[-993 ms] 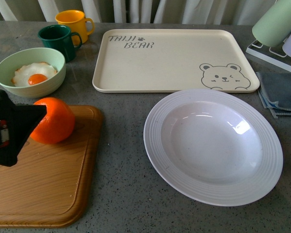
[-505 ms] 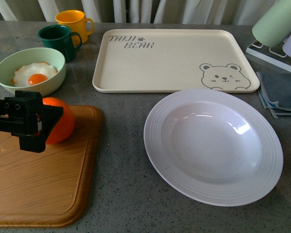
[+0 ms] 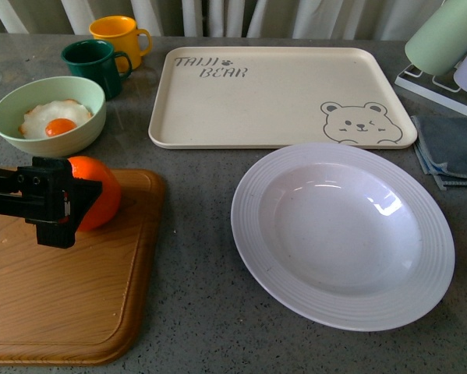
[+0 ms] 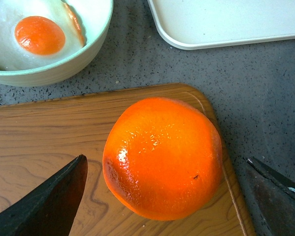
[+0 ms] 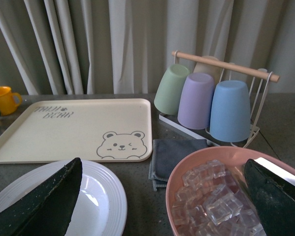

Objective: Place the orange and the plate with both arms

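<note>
The orange [image 3: 100, 191] sits on the far right corner of a wooden cutting board [image 3: 69, 296]. My left gripper [image 3: 77, 199] is open at the orange's left side, low over the board. In the left wrist view the orange [image 4: 162, 157] lies between the two black fingers [image 4: 49, 201], with gaps on both sides. The plate [image 3: 249, 210] is white, ribbed-rimmed and empty, right of the board. My right gripper [image 5: 163, 164] is open and out of the front view. It hovers between the plate's edge [image 5: 103, 196] and a pink bowl, holding nothing.
A cream bear tray [image 3: 280, 93] lies behind the plate. A pale green bowl [image 3: 15, 136] with a fried egg, a green mug [image 3: 93, 66] and a yellow mug [image 3: 120, 35] stand far left. A grey cloth [image 3: 451, 148], a cup rack [image 5: 221, 66] and a pink bowl [image 5: 186, 162] of ice cubes are at the right.
My left gripper has come in from the near left and down to the orange, and now straddles it. The orange and the plate have not moved.
</note>
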Controlling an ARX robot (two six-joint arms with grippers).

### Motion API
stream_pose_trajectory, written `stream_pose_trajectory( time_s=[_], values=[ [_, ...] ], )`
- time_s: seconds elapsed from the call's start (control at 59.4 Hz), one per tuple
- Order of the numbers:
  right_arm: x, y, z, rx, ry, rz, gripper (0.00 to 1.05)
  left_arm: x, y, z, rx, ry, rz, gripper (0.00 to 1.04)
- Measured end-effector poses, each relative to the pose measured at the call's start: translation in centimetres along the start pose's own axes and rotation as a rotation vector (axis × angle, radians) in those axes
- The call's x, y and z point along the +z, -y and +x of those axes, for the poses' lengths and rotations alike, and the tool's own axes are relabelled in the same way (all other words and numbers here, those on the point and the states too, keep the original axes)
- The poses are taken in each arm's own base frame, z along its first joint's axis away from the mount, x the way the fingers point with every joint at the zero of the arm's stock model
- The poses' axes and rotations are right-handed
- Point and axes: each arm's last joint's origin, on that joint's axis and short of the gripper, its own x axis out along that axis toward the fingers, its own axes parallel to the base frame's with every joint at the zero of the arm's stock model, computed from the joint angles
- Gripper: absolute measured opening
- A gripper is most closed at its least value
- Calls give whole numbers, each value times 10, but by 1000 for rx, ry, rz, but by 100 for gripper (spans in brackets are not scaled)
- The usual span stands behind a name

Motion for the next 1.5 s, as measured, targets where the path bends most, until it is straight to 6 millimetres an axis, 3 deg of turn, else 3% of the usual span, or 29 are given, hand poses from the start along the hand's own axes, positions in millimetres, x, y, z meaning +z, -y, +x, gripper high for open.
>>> stream_pose_trajectory(
  time_s=[0.656,0.841,1.06,1.312,1.497],
  values=[
    [0,0,0,0,0,0,96,2,-3,26,-7,-36,25,96],
    [0,0,0,0,0,0,96,2,-2,26,-4,-36,26,70],
    [0,0,0,0,0,0,96,9,0,18,-4,-20,31,63],
    [0,0,0,0,0,0,96,26,27,0,-93,12,83,62],
    [0,0,0,0,0,0,96,29,58,6,-199,7,139,62]
  ],
)
